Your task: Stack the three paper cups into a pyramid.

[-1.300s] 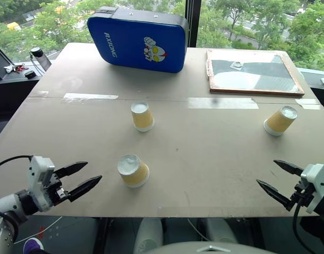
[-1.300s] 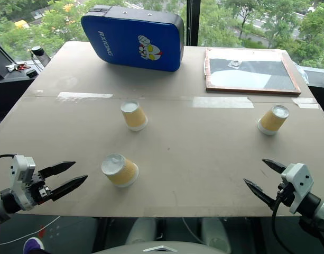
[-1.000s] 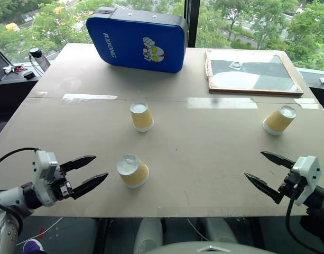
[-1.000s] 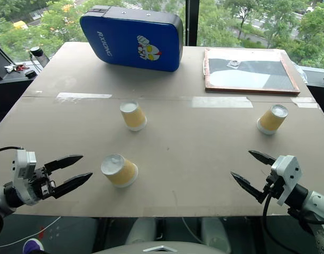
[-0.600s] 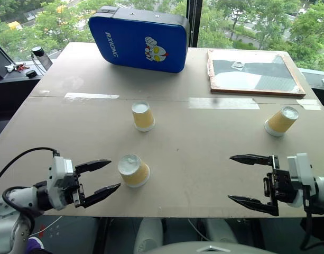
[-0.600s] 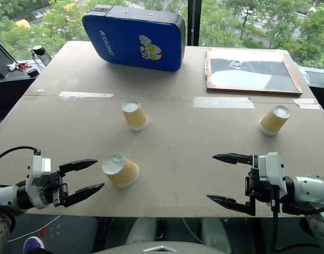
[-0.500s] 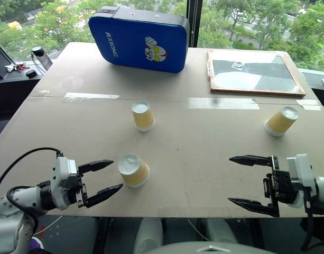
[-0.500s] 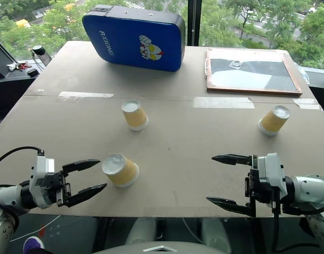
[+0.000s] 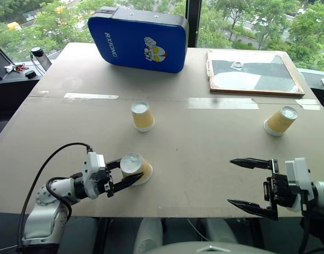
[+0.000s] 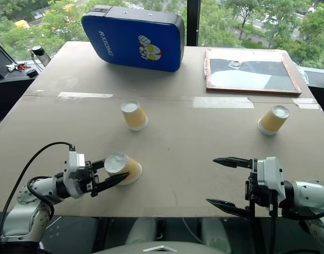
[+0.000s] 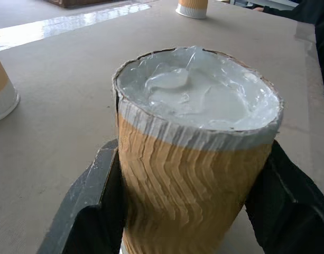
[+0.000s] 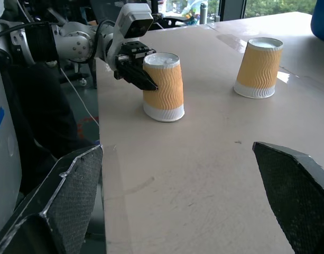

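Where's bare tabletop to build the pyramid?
Widest bare patch: the table between the middle cup and the right cup, ahead of the right gripper. Crowded: near-left, left gripper shut on a cup.

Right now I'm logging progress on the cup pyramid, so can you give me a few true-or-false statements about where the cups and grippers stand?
1. The left gripper is closed on the nearest cup. True.
2. The right gripper holds a cup. False: it is open and empty.
3. One cup already sits on top of another. False: all three stand apart on the table.
4. The cups stand upside down. True.
5. The blue pad lies at the table's far side. True.
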